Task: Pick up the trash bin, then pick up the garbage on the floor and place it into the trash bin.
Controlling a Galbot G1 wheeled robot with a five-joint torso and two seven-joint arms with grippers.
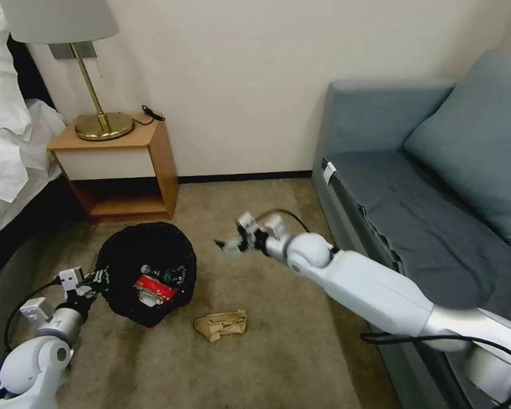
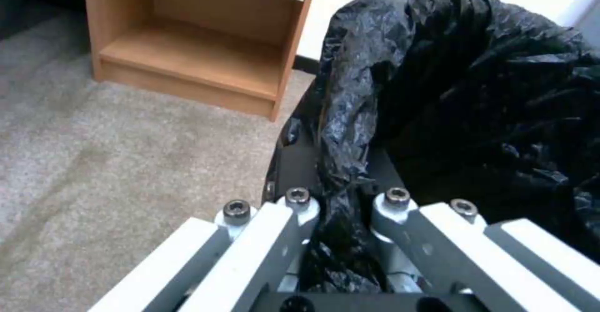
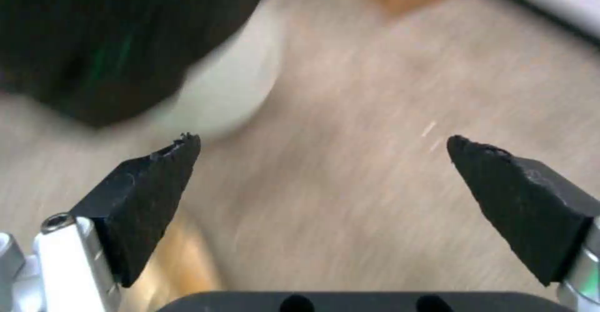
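The trash bin (image 1: 147, 250) hangs tilted above the carpet at lower left, its crinkly black bag folded over the rim. My left gripper (image 1: 99, 277) is shut on that rim, and the left wrist view shows the black bag (image 2: 438, 92) pinched between the fingers. Inside the bin lie a red-and-white wrapper (image 1: 153, 288) and a small bottle with a green label (image 1: 167, 275). A crumpled brown paper bag (image 1: 221, 325) lies on the floor just right of the bin. My right gripper (image 1: 228, 245) hovers open and empty over the carpet, right of the bin, and the right wrist view shows its fingertips (image 3: 159, 176) wide apart.
A wooden nightstand (image 1: 122, 170) with a brass lamp (image 1: 99, 122) stands against the wall behind the bin. A bed with white linen (image 1: 5, 147) is at the left, and a grey-blue sofa (image 1: 431, 187) lines the right. Open carpet (image 1: 267, 352) lies in front.
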